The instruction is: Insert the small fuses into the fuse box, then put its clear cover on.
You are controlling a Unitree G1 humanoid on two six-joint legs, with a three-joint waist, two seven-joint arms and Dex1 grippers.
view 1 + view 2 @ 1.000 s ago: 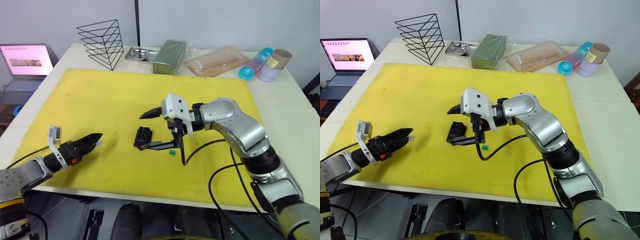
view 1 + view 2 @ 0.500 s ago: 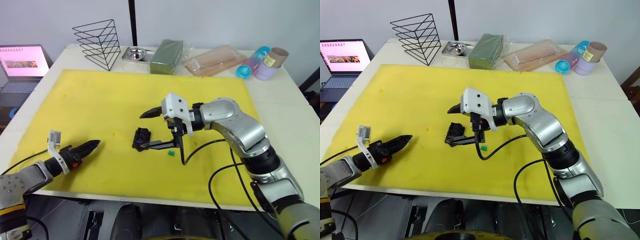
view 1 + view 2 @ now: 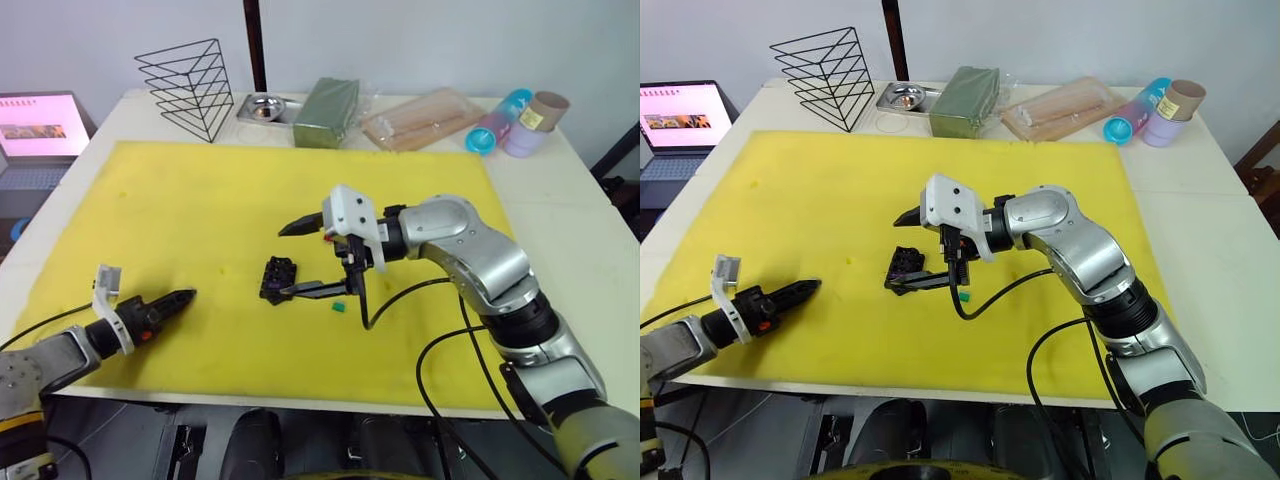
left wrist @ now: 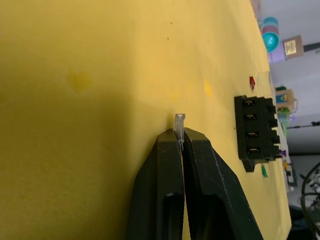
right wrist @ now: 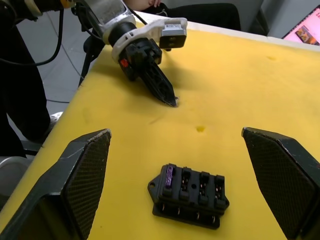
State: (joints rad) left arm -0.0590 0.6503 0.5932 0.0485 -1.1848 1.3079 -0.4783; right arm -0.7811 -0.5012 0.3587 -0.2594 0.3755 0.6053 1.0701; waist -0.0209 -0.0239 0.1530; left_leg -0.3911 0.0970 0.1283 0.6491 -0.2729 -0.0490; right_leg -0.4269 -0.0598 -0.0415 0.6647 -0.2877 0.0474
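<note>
A pale tabletop (image 3: pixel 590 225) carries a yellow mat (image 3: pixel 200 210) where the fuse box (image 3: pixel 275 279) sits between the right gripper's (image 3: pixel 290 260) wide-spread fingers, left gripper (image 4: pixel 180 142) pinching a pale fuse (image 4: pixel 179 123).

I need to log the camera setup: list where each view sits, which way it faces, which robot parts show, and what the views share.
Left eye, right eye: on the head, looking forward and down at the yellow mat; both arms show.
Left wrist: along the left gripper, shut on a pale fuse, toward the fuse box.
Right wrist: between the open right gripper fingers, down at the fuse box with a purple fuse; left gripper beyond.
Shared: the fuse box, the mat.
</note>
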